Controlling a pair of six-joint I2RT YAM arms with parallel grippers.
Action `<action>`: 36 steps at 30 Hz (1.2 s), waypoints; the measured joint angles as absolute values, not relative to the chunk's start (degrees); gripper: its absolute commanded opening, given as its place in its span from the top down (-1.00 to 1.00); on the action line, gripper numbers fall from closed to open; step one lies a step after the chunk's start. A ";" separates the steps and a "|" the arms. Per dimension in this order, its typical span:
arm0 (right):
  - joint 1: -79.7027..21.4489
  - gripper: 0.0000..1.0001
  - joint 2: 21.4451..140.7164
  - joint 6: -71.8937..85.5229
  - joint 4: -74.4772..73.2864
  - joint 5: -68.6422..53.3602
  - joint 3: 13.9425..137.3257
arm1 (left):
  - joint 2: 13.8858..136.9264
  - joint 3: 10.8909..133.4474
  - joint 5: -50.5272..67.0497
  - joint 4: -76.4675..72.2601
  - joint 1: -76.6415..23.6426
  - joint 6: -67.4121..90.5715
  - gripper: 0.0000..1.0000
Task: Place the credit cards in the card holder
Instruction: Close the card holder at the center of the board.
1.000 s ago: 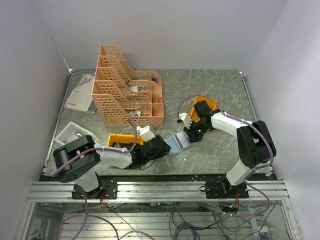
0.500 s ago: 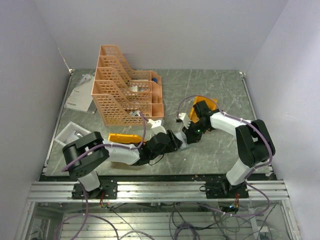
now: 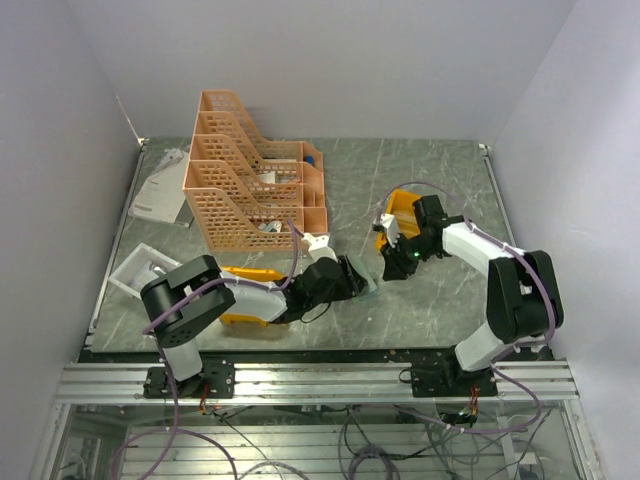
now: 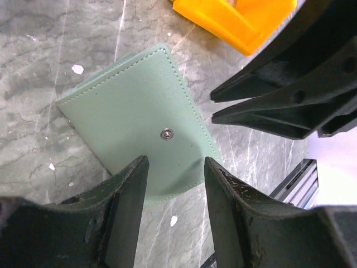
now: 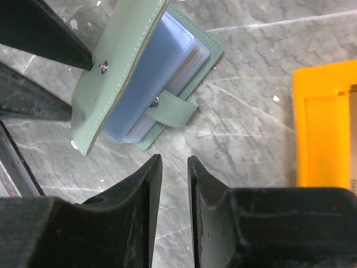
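The card holder (image 4: 134, 120) is a grey-green wallet with a round snap, lying on the marble table. In the right wrist view the card holder (image 5: 120, 67) has its cover propped up at an angle over blue inner sleeves, and the strap hangs loose. My left gripper (image 4: 175, 170) is open right over its near edge, one finger to each side. My right gripper (image 5: 173, 162) stands a short way off with a narrow empty gap between its jaws. From above, the left gripper (image 3: 352, 275) hides most of the card holder (image 3: 368, 284), with the right gripper (image 3: 390, 266) beside it. The credit cards are out of view.
An orange bin (image 3: 400, 206) sits just behind the right gripper and shows close by in its wrist view (image 5: 323, 128). Another orange bin (image 3: 238, 276) lies under the left arm. A peach lattice rack (image 3: 255, 190) stands at the back left, with a white tray (image 3: 138, 268) and papers (image 3: 160, 195) further left.
My left arm has swung right until its gripper covers the card holder, whose blue inside no longer shows from above. My right gripper has lifted a little and parted its jaws slightly.
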State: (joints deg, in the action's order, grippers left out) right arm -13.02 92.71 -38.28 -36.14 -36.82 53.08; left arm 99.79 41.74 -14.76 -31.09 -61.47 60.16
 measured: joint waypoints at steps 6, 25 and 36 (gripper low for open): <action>-11.46 -0.12 84.42 -45.23 -33.50 -39.44 48.77 | 99.79 41.74 -13.52 -31.00 -60.40 58.67 0.06; -14.02 -0.23 78.48 -72.01 -14.85 -42.52 35.55 | 97.82 38.39 -12.12 -33.69 -60.07 57.65 0.05; -19.77 0.00 82.04 -68.77 -6.52 -36.56 34.59 | 98.02 38.41 -11.03 -34.46 -59.90 57.49 0.06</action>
State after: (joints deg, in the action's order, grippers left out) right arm -19.77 82.04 -68.77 -6.52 -36.56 34.59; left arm 98.02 38.41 -11.03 -34.46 -59.90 57.49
